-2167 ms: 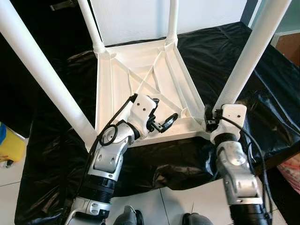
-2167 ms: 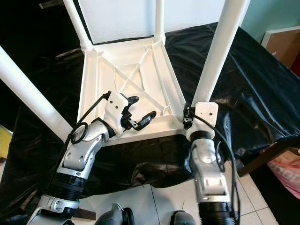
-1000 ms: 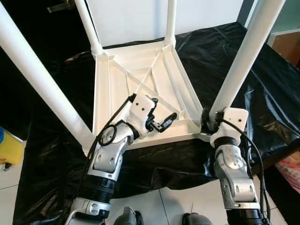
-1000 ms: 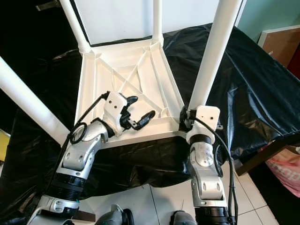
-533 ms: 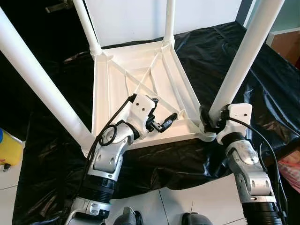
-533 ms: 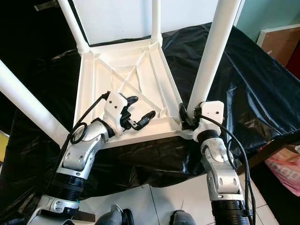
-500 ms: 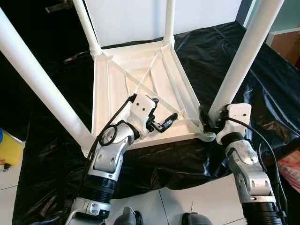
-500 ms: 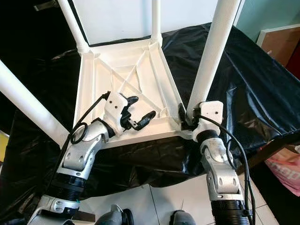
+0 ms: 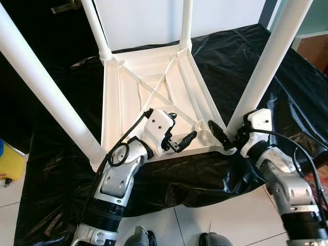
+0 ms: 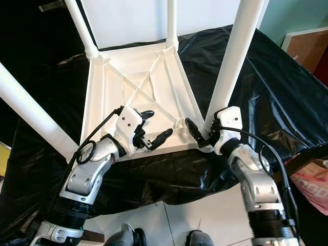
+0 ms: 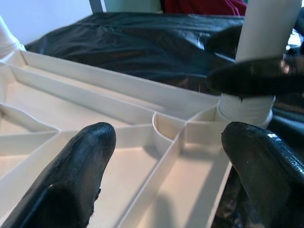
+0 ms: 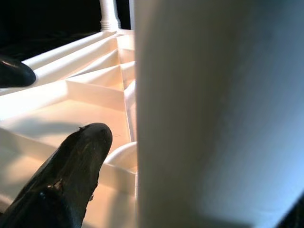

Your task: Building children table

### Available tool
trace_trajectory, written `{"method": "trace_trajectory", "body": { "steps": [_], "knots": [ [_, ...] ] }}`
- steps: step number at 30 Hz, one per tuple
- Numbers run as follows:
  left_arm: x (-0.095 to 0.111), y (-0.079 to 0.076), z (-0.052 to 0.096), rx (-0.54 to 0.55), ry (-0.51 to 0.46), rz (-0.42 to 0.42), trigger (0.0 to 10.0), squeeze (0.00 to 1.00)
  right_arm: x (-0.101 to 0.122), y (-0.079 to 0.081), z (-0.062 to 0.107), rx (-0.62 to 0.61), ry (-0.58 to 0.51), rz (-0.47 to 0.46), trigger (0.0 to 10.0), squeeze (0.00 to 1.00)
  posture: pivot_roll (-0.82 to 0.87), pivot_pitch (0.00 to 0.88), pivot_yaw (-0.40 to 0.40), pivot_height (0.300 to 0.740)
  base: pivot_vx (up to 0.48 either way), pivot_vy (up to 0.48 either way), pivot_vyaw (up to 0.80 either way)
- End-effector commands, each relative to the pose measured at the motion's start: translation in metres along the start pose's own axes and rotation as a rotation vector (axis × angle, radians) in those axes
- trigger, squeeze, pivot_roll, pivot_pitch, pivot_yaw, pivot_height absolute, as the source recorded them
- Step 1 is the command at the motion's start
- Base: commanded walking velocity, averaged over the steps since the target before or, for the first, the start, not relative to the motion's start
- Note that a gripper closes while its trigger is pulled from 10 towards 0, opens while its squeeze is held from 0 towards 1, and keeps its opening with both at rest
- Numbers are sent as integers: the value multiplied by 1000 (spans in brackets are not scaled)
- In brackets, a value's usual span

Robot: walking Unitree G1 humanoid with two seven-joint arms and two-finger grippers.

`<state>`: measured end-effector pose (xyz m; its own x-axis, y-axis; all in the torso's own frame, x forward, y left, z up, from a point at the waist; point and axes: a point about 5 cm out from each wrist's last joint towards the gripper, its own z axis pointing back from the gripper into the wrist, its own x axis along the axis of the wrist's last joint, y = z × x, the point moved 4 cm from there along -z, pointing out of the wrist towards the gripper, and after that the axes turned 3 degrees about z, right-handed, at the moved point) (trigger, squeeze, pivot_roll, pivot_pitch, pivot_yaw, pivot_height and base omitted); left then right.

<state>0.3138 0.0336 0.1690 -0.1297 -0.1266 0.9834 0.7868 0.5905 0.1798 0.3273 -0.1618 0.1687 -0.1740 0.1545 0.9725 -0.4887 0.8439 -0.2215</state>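
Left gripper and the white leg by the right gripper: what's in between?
In the left wrist view, ribbed tabletop underside lies between left gripper and leg.
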Motion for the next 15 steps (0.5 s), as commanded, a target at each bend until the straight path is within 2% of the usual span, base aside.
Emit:
{"method": "trace_trajectory", "body": {
  "steps": [1,4,10,15],
  "knots": [
    [0,-10,1,-68,3,7,10000,0,-2,3,0,44,4,-20,10000,0,-93,104,50,740,0,0,0],
    [-1,-15,3,-96,10,8,10000,0,-3,4,0,89,19,-16,10000,0,-91,101,52,740,0,0,0],
    [-5,-31,7,-198,44,24,10000,0,-13,4,3,258,98,33,10000,0,-80,92,52,740,0,0,0],
    [-5,-36,7,-227,53,28,10000,0,-14,3,3,295,111,44,10000,0,-78,85,54,740,0,0,0]
  ]
}}
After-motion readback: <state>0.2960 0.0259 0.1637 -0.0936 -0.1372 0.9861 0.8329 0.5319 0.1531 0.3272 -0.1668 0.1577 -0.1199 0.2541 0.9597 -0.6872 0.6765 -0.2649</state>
